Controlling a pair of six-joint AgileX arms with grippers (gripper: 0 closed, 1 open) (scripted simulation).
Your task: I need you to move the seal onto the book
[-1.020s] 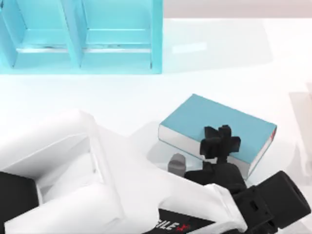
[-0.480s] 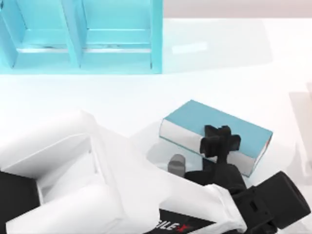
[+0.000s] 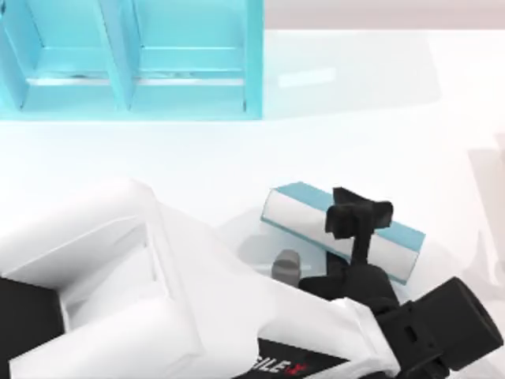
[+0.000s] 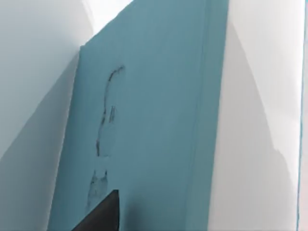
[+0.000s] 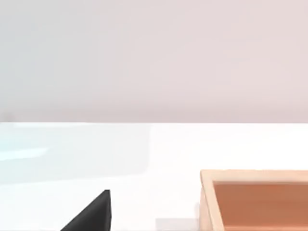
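White worktop, left gripper [image 3: 359, 217] clamped on the tilted book [image 3: 300, 217] at 5 o'clock, so it could slip out.

The book [image 3: 398, 230] has a plain teal-blue cover and white page edges [image 3: 316, 223], and in the left wrist view that cover [image 4: 149, 120] carries faint dark scuff-like marks. The left hand [image 3: 359, 215] is black on a white arm with a black wrist section, over a glossy white surface [image 3: 355, 118]. The shelf unit [image 3: 130, 59] is light blue, and the right wrist view shows an orange-brown box [image 5: 255, 199] with a paler rim.
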